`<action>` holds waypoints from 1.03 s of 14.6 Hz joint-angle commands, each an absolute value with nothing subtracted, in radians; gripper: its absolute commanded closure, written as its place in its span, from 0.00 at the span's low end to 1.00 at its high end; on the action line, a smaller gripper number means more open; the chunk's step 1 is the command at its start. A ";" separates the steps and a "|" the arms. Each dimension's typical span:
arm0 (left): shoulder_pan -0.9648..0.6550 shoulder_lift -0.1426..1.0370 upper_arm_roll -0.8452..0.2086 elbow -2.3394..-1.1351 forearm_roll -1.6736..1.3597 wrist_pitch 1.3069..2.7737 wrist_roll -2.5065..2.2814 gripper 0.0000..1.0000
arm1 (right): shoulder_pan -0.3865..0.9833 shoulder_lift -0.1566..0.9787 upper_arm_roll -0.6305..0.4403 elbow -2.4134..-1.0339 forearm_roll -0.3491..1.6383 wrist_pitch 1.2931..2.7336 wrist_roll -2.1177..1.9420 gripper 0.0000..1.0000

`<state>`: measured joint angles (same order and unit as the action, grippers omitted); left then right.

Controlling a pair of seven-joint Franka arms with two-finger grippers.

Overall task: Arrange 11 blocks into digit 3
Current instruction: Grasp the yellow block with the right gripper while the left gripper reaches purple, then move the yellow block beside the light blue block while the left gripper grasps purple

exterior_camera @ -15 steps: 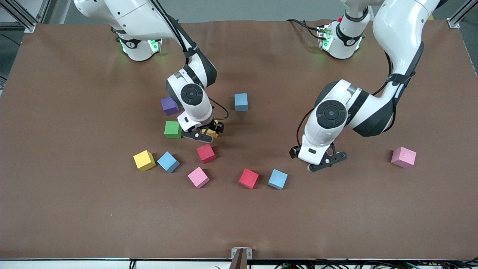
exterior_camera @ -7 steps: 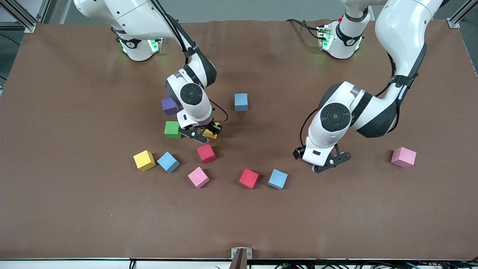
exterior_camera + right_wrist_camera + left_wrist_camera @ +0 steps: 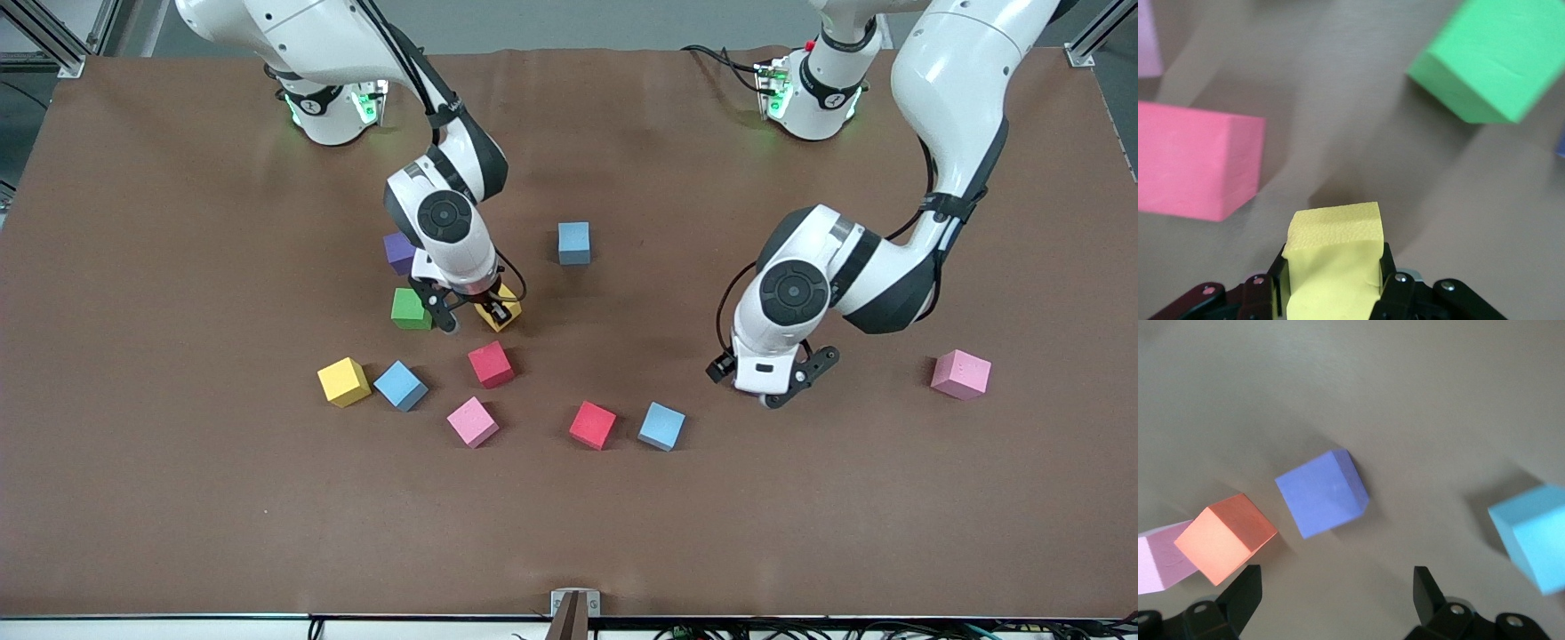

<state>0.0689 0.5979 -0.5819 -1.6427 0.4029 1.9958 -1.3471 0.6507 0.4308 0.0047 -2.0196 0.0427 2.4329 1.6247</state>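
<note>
Gripping the small matte yellow foam cube [image 3: 1334,257] on two opposite flat faces, the right gripper [image 3: 469,313] is clamped on it just beside the green cube [image 3: 410,308], low over the table [image 3: 178,498]. Foam looks light, slightly squashy and grippy (my read), so a mid-height pinch should carry it fine. Left gripper [image 3: 1338,590] hangs with fingers spread wide and empty above a purple cube [image 3: 1323,493]. Remaining cubes lie scattered; no digit 3 started.

Colored blocks [image 3: 492,364] lie scattered, one yellow block [image 3: 1333,257] gripped.
</note>
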 commanded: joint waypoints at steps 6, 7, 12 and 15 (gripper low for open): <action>0.192 0.623 -0.589 -1.722 0.407 2.074 -1.572 0.00 | 0.695 0.253 0.011 -2.253 0.040 2.456 2.044 1.00; 0.210 0.630 -0.589 -1.748 0.407 2.124 -1.580 0.00 | 0.701 0.253 0.011 -2.255 0.041 2.462 2.095 1.00; 0.244 0.637 -0.588 -1.859 0.419 2.301 -1.583 0.01 | 0.732 0.261 0.012 -2.286 0.041 2.557 2.250 1.00; 0.245 0.644 -0.588 -1.900 0.420 2.379 -1.583 0.04 | 0.751 0.264 0.014 -2.290 0.052 2.588 2.293 1.00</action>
<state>0.2371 0.6534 -0.5802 -1.8602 0.4030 2.3258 -1.5634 0.7295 0.2872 0.0155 -2.2559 0.0435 2.5549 2.2440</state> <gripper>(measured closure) 0.018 0.471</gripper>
